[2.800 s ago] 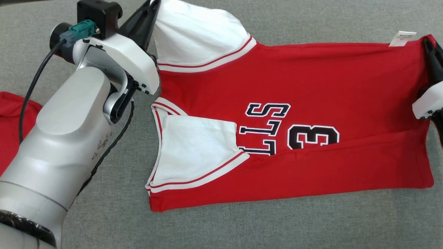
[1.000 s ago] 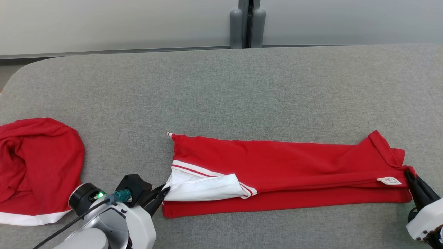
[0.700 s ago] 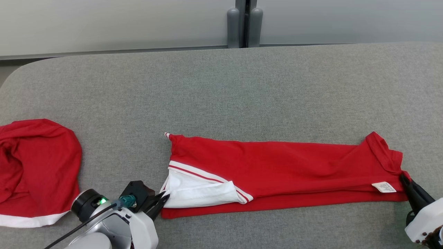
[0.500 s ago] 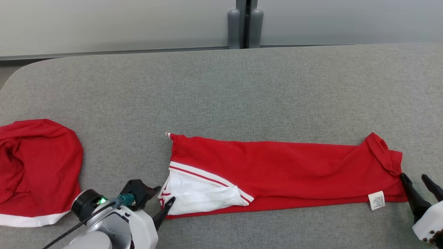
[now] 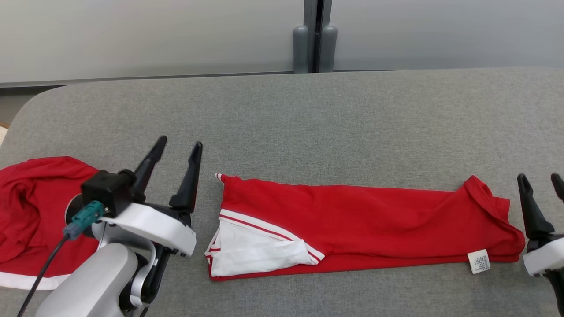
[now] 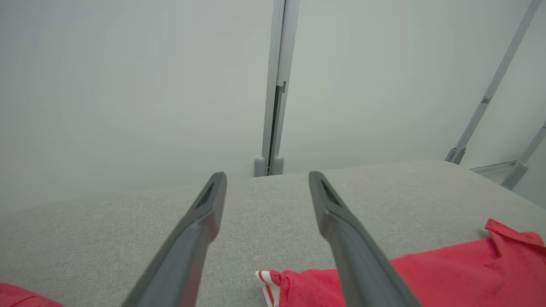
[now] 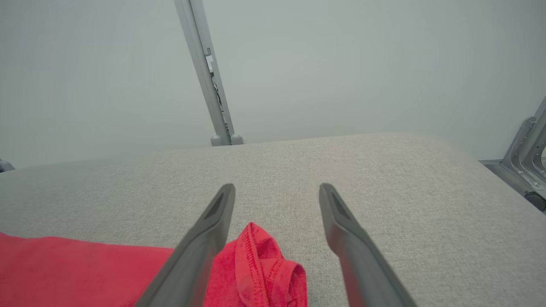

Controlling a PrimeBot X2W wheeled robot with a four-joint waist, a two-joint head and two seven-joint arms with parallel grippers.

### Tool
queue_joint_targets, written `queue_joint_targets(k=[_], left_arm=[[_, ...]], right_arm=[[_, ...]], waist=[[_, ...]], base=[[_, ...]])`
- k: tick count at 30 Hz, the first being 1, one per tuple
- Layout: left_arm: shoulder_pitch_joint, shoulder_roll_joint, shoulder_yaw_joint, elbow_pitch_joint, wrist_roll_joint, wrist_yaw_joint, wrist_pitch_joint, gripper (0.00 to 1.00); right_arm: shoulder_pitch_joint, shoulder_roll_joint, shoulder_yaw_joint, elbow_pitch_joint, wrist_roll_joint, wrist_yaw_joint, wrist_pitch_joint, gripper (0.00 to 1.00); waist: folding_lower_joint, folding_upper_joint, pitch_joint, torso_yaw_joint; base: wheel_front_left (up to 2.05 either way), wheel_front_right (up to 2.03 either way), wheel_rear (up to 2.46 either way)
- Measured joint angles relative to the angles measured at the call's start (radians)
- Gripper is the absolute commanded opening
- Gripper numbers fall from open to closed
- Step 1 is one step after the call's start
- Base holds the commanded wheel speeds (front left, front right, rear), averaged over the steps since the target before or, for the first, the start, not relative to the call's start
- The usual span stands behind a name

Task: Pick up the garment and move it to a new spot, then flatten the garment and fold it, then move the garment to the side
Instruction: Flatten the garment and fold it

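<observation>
The garment (image 5: 361, 222), a red jersey with white sleeves and striped trim, lies folded into a long band across the grey table (image 5: 282, 119). A white sleeve (image 5: 251, 251) shows at its left end and a small label (image 5: 478, 261) at its right end. My left gripper (image 5: 180, 147) stands open just left of the garment's left end, lifted off the cloth, fingers pointing away from me. My right gripper (image 5: 541, 178) is open beside the right end, empty. The garment's corner (image 6: 277, 283) shows in the left wrist view, and its hem (image 7: 260, 264) in the right wrist view.
A second red garment with a white hem (image 5: 31, 220) lies bunched at the table's left edge, partly behind my left arm. A pale wall with a grey post (image 5: 313, 37) runs behind the table's far edge.
Both grippers have opened and let go of the garment's ends, then risen clear of the cloth. The folded garment stays flat on the table. The camera has tilted slightly.
</observation>
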Motion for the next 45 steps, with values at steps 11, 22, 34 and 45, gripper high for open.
queue_joint_targets(k=[11,22,34,45], left_arm=[[0.229,-0.295,0.385,-0.009,0.326,-0.051,-0.008,1.00],[0.328,-0.433,0.534,0.070,0.506,-0.210,-0.008,1.00],[0.321,-0.451,0.555,0.117,0.538,-0.266,-0.009,1.00],[0.316,-0.452,0.508,0.134,0.523,-0.259,-0.009,1.00]], right_arm=[[0.088,0.244,-0.165,-0.235,-0.280,0.000,-0.011,1.00],[0.136,0.301,-0.181,-0.256,-0.349,0.000,-0.011,1.00],[0.085,0.288,-0.208,-0.103,-0.399,0.000,-0.011,1.00],[0.024,0.315,-0.311,0.063,-0.401,0.000,0.021,1.00]], waist=[[0.0000,0.0000,-0.015,0.006],[0.0000,0.0000,-0.022,0.022],[0.0000,0.0000,0.006,0.054],[0.0000,0.0000,0.018,0.067]], base=[[0.00,0.00,0.00],[0.00,0.00,0.00],[0.00,0.00,0.00],[0.00,0.00,0.00]])
